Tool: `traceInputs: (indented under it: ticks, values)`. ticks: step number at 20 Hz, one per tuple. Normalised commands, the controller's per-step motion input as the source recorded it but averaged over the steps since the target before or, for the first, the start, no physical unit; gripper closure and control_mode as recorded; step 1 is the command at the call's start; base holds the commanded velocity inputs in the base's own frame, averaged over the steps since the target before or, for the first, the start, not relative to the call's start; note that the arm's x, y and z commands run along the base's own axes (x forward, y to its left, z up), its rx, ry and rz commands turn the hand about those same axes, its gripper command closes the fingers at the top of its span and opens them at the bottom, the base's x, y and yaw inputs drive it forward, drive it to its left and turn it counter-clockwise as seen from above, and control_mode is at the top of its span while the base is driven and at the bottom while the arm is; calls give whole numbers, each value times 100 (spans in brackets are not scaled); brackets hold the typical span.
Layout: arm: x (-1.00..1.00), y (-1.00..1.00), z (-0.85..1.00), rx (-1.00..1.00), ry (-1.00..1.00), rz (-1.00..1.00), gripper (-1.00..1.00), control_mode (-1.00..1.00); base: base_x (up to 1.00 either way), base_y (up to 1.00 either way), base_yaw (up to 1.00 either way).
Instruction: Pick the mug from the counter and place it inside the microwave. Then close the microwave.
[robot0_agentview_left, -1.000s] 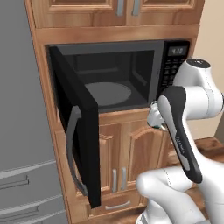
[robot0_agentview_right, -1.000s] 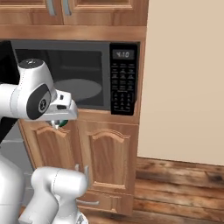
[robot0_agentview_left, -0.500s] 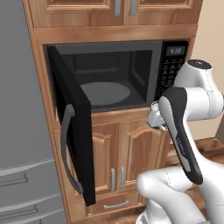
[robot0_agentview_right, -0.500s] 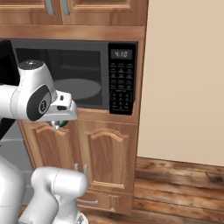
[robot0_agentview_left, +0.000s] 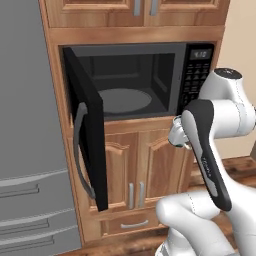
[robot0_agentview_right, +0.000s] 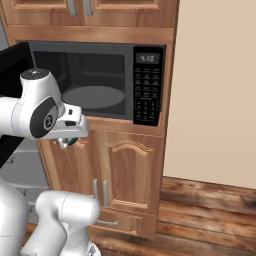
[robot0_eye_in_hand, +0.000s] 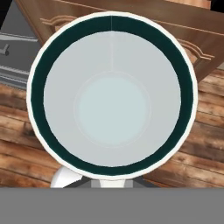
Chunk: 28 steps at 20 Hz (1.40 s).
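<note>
A: Where is the mug (robot0_eye_in_hand: 112, 98)?

B: In the gripper (robot0_agentview_left: 178, 137). The hand view looks straight down into it: white rim, a dark teal band inside the lip, pale interior. In the left base view a little of the white mug shows at the hand, in front of the wooden cabinet doors (robot0_agentview_left: 145, 167) below the microwave (robot0_agentview_left: 135, 80). In the right base view a teal spot shows under the hand, near the cabinet front.

A: State of the fingers?

B: Closed on the mug. The fingertips themselves are hidden behind the mug's rim in the hand view.

A: Microwave?

B: Door (robot0_agentview_left: 87, 125) stands open, swung out to the left, grey handle (robot0_agentview_left: 78, 150) facing the room. The round turntable plate (robot0_agentview_left: 122, 100) lies bare inside. The button panel (robot0_agentview_right: 147, 92) and its small lit display sit on the right side of the front.

A: Is the mug inside the cavity?

B: No. It hangs lower than the cavity floor, out in front of the cabinet face and toward the right of the opening as the left base view shows it.

A: Surroundings?

B: Grey refrigerator (robot0_agentview_left: 27, 125) to the left of the microwave column, upper cabinets above, wood plank floor (robot0_agentview_right: 210, 215), and a beige wall (robot0_agentview_right: 215, 85) to the right.
</note>
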Motion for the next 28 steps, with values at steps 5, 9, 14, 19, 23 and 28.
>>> traceInputs:
  ticks: [5, 9, 14, 19, 23, 28]
  values:
    - [0, 0, 0, 0, 0, 0, 100, 100, 0, 0, 4]
    - [0, 0, 0, 0, 0, 0, 100, 100, 0, 0, 0]
    - [0, 0, 0, 0, 0, 0, 100, 100, 0, 0, 0]
    - [0, 0, 0, 0, 0, 0, 100, 100, 0, 0, 0]
    - [0, 0, 0, 0, 0, 0, 100, -100, 0, 0, 0]
    - [0, 0, 0, 0, -1, 0, 100, -100, 0, 0, 0]
